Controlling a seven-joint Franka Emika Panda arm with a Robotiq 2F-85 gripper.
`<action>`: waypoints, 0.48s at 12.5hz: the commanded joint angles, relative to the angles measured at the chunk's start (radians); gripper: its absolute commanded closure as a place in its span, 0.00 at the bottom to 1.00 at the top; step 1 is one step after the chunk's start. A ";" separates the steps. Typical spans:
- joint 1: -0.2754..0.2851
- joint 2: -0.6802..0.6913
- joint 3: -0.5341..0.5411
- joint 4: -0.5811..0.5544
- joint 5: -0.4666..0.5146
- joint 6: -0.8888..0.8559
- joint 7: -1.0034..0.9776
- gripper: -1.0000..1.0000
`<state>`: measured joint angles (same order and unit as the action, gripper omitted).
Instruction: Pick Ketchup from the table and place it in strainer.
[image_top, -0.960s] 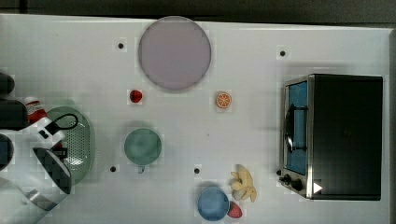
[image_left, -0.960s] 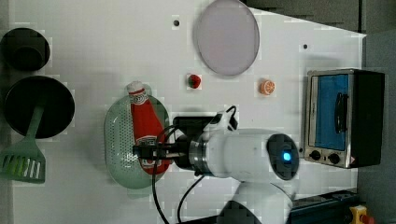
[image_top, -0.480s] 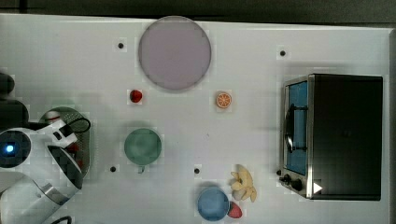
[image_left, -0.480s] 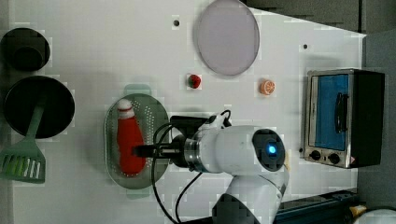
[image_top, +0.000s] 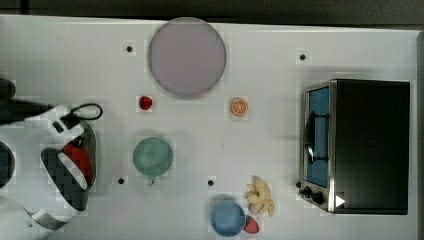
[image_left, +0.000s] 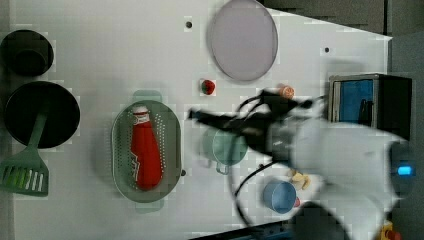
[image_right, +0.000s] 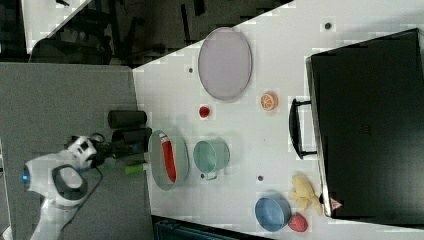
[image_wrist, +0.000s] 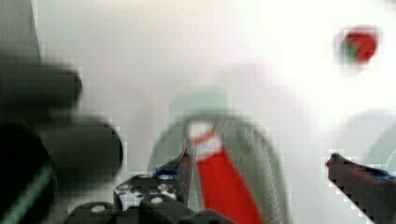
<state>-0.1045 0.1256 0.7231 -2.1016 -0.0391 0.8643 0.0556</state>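
Observation:
The ketchup (image_left: 145, 153), a red bottle with a striped white cap, lies lengthwise inside the pale green oval strainer (image_left: 120, 150). In the left view my gripper (image_left: 196, 115) is blurred and sits to the left view's right of the strainer, apart from it. In the wrist view my gripper (image_wrist: 257, 163) is open: the fingers (image_wrist: 183, 164) stand wide on either side of the ketchup (image_wrist: 224, 184), which rests below them in the strainer (image_wrist: 261, 140). In the top view my arm (image_top: 55, 150) covers most of the strainer (image_top: 93, 145); part of the ketchup (image_top: 80, 159) shows.
A teal bowl (image_top: 153, 156) sits beside the strainer. Further off are a small red piece (image_top: 145, 103), a grey plate (image_top: 186, 56), an orange slice (image_top: 239, 107), a blue bowl (image_top: 228, 218) and a toaster oven (image_top: 360, 145). A black pan with a green spatula (image_left: 30, 165) lies past the strainer.
The fingers have opened and let go of the ketchup, which now lies flat in the strainer. In the left view the arm has pulled away toward the left view's right.

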 joint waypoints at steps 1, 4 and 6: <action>-0.113 -0.094 -0.124 0.057 0.002 -0.163 0.066 0.00; -0.145 -0.167 -0.255 0.153 0.002 -0.415 0.029 0.00; -0.146 -0.193 -0.342 0.230 0.003 -0.565 0.021 0.00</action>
<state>-0.2135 -0.0732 0.4136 -1.9004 -0.0332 0.3276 0.0613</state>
